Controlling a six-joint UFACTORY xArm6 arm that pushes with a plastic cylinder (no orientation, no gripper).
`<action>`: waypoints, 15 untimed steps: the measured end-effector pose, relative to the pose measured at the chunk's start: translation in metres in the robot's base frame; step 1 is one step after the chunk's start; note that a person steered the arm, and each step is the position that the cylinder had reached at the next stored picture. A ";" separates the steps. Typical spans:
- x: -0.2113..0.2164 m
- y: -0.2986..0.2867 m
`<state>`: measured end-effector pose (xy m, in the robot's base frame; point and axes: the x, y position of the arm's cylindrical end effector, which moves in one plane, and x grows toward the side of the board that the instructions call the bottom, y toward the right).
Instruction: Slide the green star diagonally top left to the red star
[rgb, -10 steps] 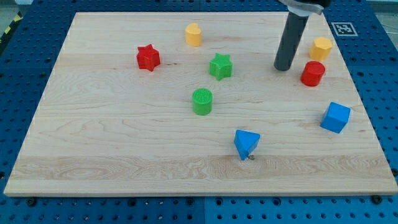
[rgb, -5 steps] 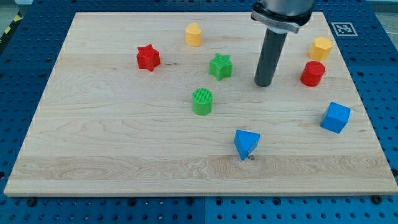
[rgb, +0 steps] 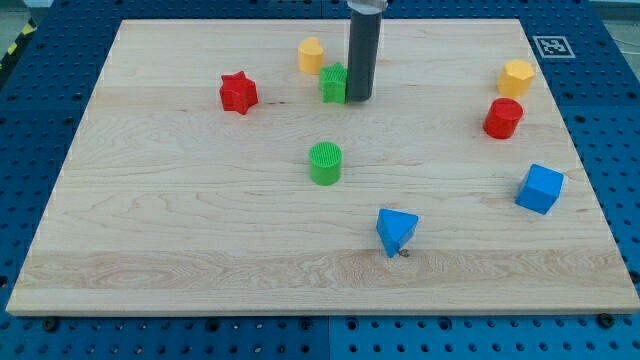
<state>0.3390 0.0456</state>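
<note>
You are looking down at a pale wooden board (rgb: 200, 230) resting on a blue perforated table (rgb: 25, 120). Going left to right across the view:

The red star (rgb: 238, 92) lies in the upper left part of the board, alone, with bare wood all round it.

Next comes a yellow block (rgb: 311, 55), rounded on top, near the board's top edge. Below it, near the centre of the board, stands a green cylinder (rgb: 325, 163) with a ribbed top.

The green star (rgb: 334, 83) sits at about five o'clock from the yellow block and twelve o'clock from the green cylinder. The red star lies at about nine o'clock from it, well apart. Nearly all of the green star shows; the rod hides at most its right edge.

The rod is dark and upright, entering from the view's top. Your tip (rgb: 359, 99) rests at about four o'clock from the green star, touching it or just beside it; you cannot tell which. This arm carries no pincer, so there is nothing to be apart, together or clamped.

A blue block (rgb: 396, 231), wedge-like, lies at about five o'clock from the green cylinder.

At the far right, from top to bottom, stand a yellow hexagonal block (rgb: 516, 77), a red cylinder (rgb: 503, 118) just below it, and a blue cube (rgb: 540, 188).
</note>
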 end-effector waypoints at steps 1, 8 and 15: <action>-0.007 -0.015; -0.015 -0.189; -0.022 -0.257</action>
<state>0.3170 -0.2117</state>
